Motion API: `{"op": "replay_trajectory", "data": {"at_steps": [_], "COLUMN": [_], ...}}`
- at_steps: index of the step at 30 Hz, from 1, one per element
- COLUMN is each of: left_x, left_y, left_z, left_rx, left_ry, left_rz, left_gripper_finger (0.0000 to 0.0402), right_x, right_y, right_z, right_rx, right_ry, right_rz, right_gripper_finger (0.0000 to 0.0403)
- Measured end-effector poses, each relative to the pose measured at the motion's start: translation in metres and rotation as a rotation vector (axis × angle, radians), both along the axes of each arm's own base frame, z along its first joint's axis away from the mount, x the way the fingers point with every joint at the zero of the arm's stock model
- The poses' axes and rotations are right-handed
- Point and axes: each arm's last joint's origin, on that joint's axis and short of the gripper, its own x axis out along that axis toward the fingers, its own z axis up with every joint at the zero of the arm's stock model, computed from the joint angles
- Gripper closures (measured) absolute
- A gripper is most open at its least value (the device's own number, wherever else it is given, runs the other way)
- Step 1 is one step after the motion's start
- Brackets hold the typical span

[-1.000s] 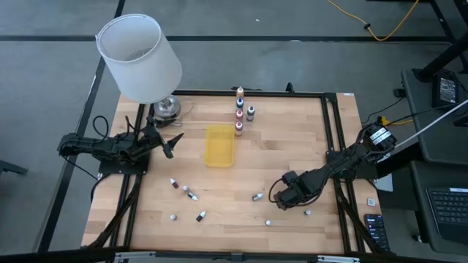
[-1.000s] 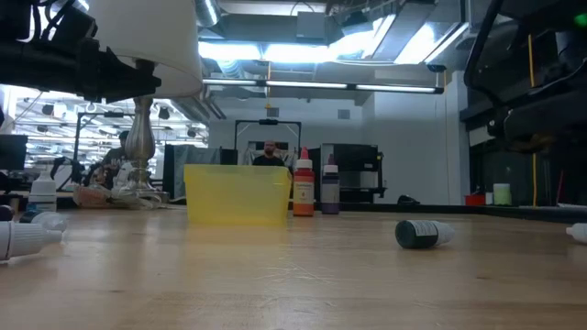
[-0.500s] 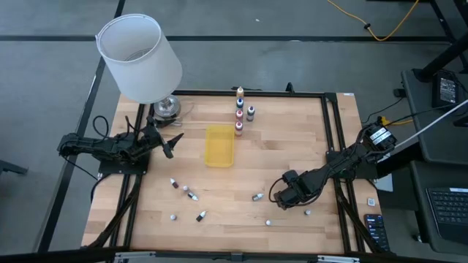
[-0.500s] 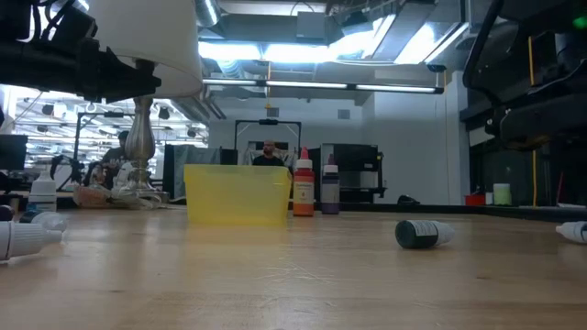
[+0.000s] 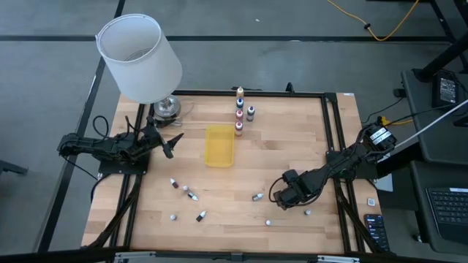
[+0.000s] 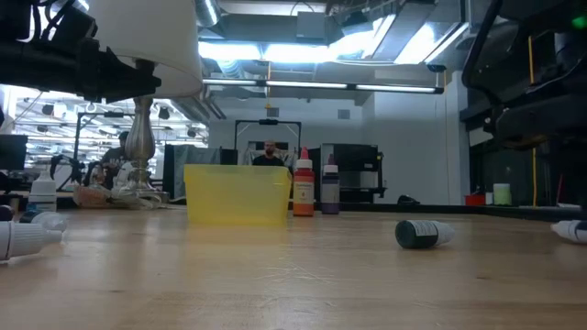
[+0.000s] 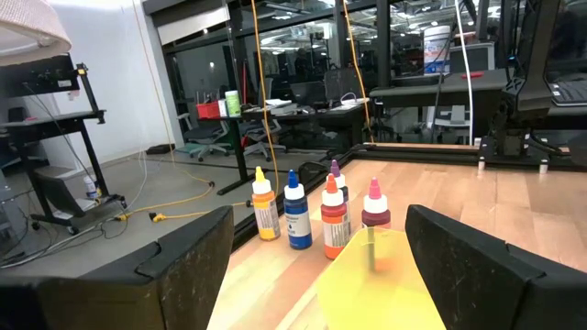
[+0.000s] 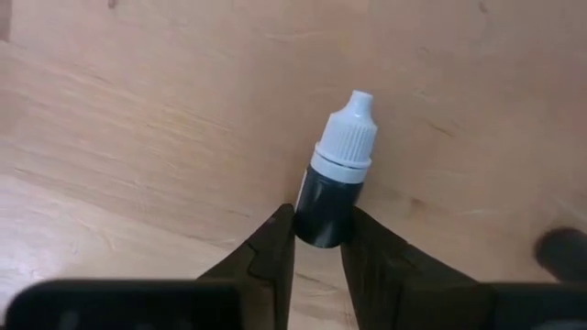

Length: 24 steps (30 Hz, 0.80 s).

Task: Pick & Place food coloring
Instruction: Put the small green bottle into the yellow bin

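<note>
**A:** Start with the dark bottle (image 8: 328, 203) you're after. It lies on its side on the table (image 5: 292, 146), white cap pointing away from the wrist. It looks light, rigid and smooth-sided, and being round, I'd judge it will roll or squirt out if pinched off-centre.

**B:** So where do I hold it?

**A:** On the dark body, below the cap shoulder, not on the tapered cap. That's where you are: the right gripper (image 8: 317, 240) has closed its two fingers against the lower body, one on each side, with the cap poking out beyond the tips. In the overhead view that gripper sits low at the near right of the table.

**B:** And the rest?

**A:** More small bottles lie scattered across the near side, one (image 5: 257, 196) just beside your gripper. Several stand upright in a row (image 5: 239, 111) at the far edge, next to the yellow tray (image 5: 219, 145) in the middle. Your left gripper (image 5: 167, 143) waits at the left edge, fingers spread wide and empty, below the lamp (image 5: 139, 57).
</note>
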Motion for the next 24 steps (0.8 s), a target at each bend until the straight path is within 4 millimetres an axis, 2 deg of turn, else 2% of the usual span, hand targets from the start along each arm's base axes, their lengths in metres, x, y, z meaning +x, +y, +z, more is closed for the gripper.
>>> {"op": "replay_trajectory", "data": {"at_steps": [8,16,24], "left_x": [0.000,0.000,0.000], "left_y": [0.000,0.000,0.000], "left_z": [0.000,0.000,0.000], "left_rx": [0.000,0.000,0.000], "left_ry": [0.000,0.000,0.000], "left_rz": [0.000,0.000,0.000], "left_gripper_finger": [0.0084,0.0084,0.0084], "right_x": [0.001,-0.001,0.004], "right_y": [0.001,0.006,0.010], "right_z": [0.002,0.019,0.032], "right_rx": [-0.024,-0.079,-0.089], "right_ry": [-0.039,-0.171,-0.319], "right_rz": [0.012,0.038,0.176], "right_gripper_finger": [0.0321,0.0320,0.0319]}}
